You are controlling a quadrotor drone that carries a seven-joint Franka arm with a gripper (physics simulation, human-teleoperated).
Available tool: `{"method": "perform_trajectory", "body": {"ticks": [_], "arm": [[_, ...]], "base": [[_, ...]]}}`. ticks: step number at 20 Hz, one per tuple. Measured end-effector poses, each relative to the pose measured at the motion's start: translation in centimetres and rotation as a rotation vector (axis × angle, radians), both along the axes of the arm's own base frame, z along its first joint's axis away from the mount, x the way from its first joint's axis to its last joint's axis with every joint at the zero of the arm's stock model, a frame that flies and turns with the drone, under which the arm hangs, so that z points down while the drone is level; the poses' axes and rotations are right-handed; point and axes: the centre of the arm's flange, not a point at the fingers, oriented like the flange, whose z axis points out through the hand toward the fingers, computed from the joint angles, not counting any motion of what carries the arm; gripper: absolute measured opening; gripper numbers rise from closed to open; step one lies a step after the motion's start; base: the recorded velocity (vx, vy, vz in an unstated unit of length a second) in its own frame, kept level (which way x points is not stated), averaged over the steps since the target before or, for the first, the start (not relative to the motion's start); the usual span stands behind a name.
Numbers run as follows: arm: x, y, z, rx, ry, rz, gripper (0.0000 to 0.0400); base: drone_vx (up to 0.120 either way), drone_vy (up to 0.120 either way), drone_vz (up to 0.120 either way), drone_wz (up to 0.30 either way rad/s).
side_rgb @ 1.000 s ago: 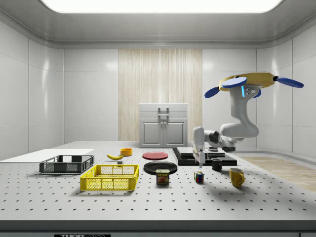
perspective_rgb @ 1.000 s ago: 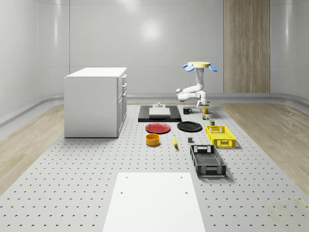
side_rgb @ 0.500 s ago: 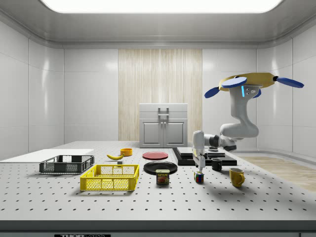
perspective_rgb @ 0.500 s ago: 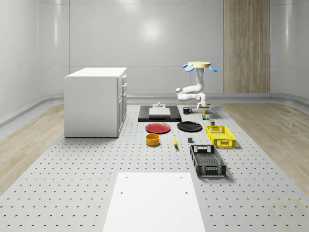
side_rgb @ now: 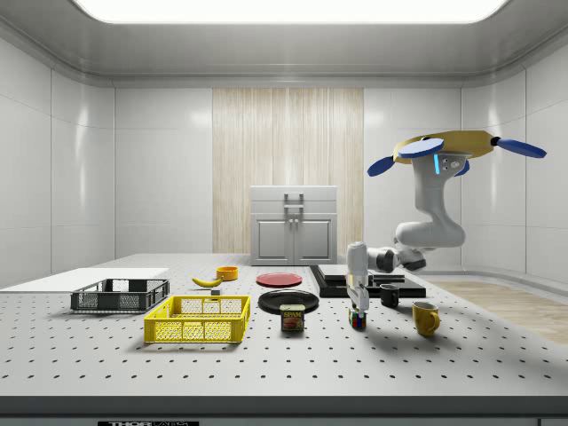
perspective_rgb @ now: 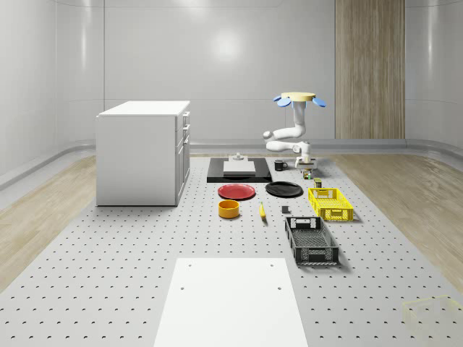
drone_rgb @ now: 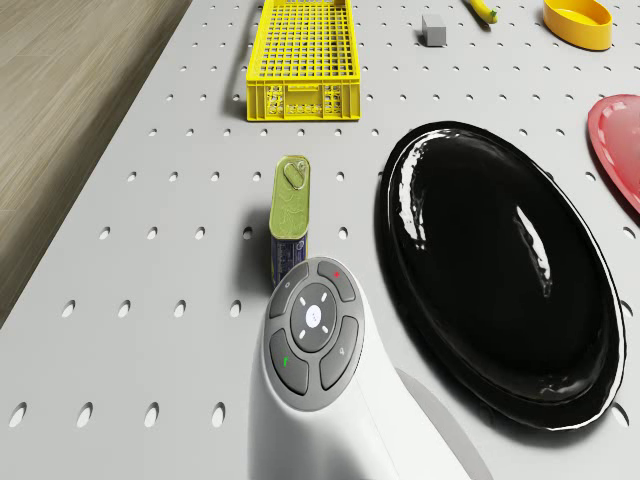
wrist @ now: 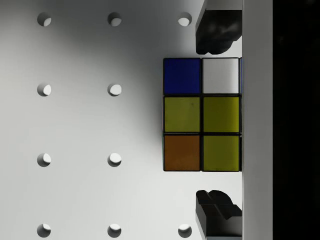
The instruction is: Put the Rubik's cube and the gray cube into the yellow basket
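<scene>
Rubik's cube (wrist: 201, 114) sits on the perforated gray table (perspective_rgb: 108, 289), directly under the gripper (side_rgb: 356, 306), near the far end of the whole-scene view and just past the yellow basket (perspective_rgb: 330, 203). Shows a top face of blue, white, olive-yellow and orange tiles with black seams. Lies between the two dark fingertips (wrist: 216, 32) in the wrist view, one on each side with a clear gap to the cube, so spread apart and not gripping. In the side view, reaches down to the cube, which rests between the tin can (side_rgb: 292, 318) and the yellow mug (side_rgb: 425, 318).

Gray cube (drone_rgb: 433, 29) stands small and plain on the table, just beside the yellow basket's far end in the drone view, near the banana (perspective_rgb: 262, 210). Yellow basket is a mesh-walled crate, with a black basket (perspective_rgb: 311, 239) beyond it toward the near end of the whole-scene view.

Drone (side_rgb: 453, 145) hovers above the table's far end, arm bent down and forward. Black plate (drone_rgb: 500, 270) and red plate (perspective_rgb: 236, 191) lie nearby, with an orange bowl (perspective_rgb: 228, 209), a dark mug (perspective_rgb: 280, 165), and a black tray (perspective_rgb: 239, 170).

White cabinet (perspective_rgb: 143, 152) stands on the whole-scene view's left, a white board (perspective_rgb: 231, 302) at the near end. Pale glossy walls, one wood panel (perspective_rgb: 369, 69), wood floor around the table.
</scene>
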Motion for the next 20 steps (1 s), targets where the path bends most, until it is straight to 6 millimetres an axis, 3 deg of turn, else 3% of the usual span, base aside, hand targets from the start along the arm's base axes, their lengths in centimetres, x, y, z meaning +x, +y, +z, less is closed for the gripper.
{"method": "perform_trajectory", "body": {"ticks": [16,20], "arm": [[1.1,-0.3,1.6,0.0,0.0,0.0,0.04],[1.1,-0.4,1.6,0.0,0.0,0.0,0.0355]], "base": [[0.0,0.0,0.0,0.0],[0.0,0.0,0.0,0.0]]}}
